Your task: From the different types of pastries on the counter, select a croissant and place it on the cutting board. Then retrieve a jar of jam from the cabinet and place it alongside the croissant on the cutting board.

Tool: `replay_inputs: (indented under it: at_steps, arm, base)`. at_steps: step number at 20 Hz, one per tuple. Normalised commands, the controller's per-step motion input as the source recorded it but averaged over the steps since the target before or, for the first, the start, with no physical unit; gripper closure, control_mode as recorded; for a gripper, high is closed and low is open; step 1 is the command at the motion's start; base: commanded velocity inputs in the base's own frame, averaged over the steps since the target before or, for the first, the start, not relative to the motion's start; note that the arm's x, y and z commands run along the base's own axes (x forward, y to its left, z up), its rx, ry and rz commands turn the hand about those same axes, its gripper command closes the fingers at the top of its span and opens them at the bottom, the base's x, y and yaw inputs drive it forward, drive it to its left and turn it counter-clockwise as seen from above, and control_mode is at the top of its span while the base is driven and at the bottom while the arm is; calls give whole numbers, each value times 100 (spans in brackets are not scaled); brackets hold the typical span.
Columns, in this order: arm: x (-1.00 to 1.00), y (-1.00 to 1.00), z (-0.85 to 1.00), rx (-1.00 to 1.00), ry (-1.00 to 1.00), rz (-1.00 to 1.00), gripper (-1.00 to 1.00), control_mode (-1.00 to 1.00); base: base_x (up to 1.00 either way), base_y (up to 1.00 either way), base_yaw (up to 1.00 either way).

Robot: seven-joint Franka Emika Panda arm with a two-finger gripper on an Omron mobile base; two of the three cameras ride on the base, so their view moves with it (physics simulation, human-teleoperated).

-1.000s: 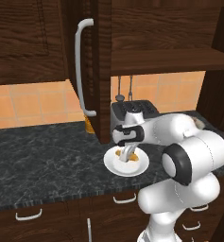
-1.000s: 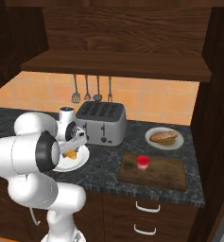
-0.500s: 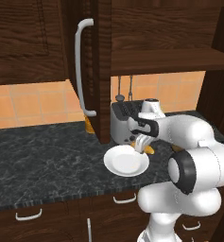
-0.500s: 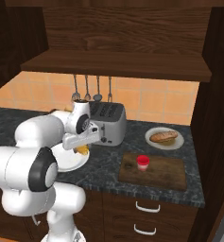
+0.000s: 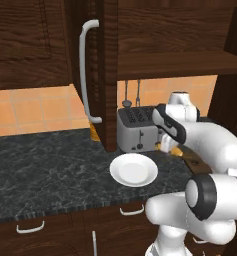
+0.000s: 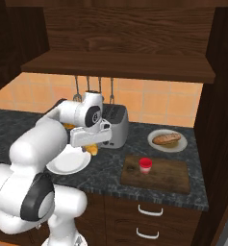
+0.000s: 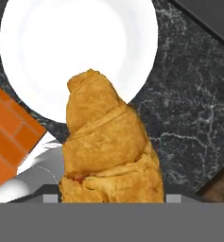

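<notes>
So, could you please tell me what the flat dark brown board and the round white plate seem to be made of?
The flat dark brown board looks like matte wood, going by its brown grainy surface. The round white plate looks like glazed ceramic, smooth and evenly white, though plastic is possible.

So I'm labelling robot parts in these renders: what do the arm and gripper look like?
The arm is made of glossy white, rounded, bulbous links, with dark grey to black bands at the joints. The hand is a white boxy block. The gripper has two small light grey fingers. No cables or markings are visible.
</notes>
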Motion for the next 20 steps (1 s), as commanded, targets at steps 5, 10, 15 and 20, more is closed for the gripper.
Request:
replay_inputs:
  at_steps: [5,10,15,20]
  arm:
    - [-15,-37,4,-4,6,-3,100,-100]
    - [-25,-77,-27,-5,0,-1,100,-100]
    - [-34,-99,3,-2,-11,-1,100,-100]
    - [-20,-80,20,0,-25,0,100,-100]
  base:
    - [0,0,0]
    - [0,0,0]
    - [0,0,0]
    - [0,0,0]
